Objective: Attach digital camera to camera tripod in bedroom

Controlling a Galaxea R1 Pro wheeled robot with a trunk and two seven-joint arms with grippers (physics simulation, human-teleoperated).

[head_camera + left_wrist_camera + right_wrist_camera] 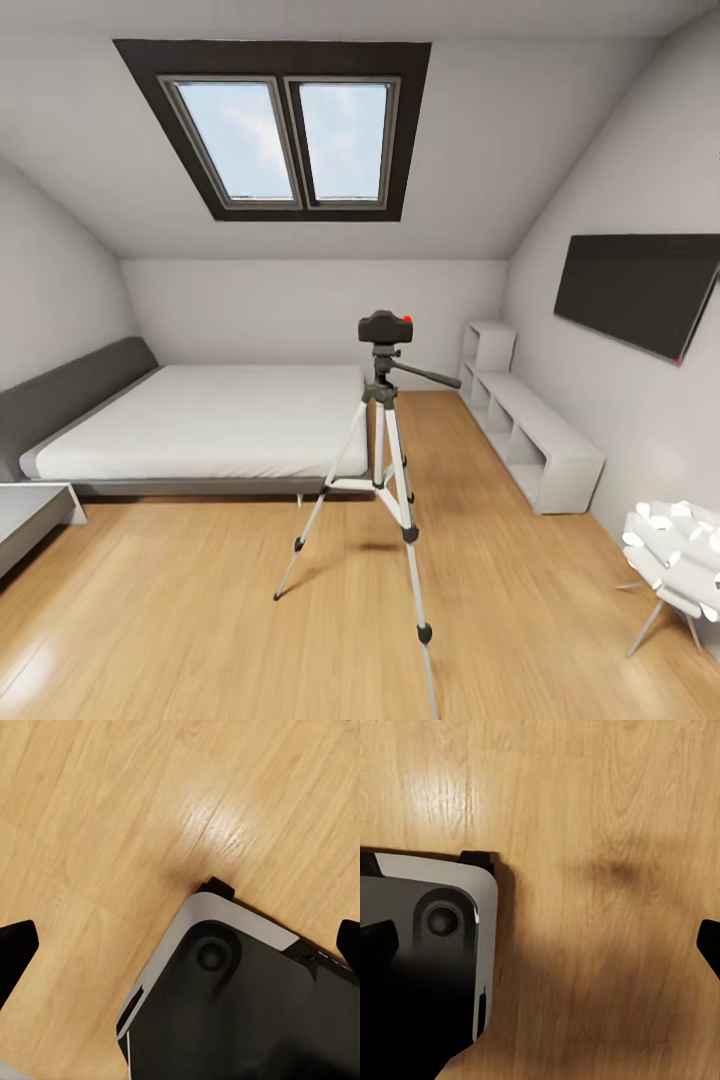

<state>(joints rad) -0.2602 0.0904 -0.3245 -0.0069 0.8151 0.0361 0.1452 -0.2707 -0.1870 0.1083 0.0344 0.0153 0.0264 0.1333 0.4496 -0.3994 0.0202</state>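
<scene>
Black boxy digital camera [385,326] sitting atop silver-legged camera tripod [383,470] straight ahead, equidistant; both grippers' fingers hanging spread, empty, pointing floorward.

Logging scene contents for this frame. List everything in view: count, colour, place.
Black boxy digital camera: 1, red button, on top of the tripod head.
Silver-legged camera tripod: 1, black joints, standing on the floor at room centre.
Grey bed: 1, white mattress, left, along the back wall.
Dark-framed skylight: 1, two panes, sloped ceiling.
Black wall screen: 1, right wall.
White low shelf unit: 1, below the screen.
White chair: 1, right foreground.
Light wood floor: throughout.
Robot base: black and grey, below both wrists.
Gripper fingertips: black, spread, empty.
</scene>
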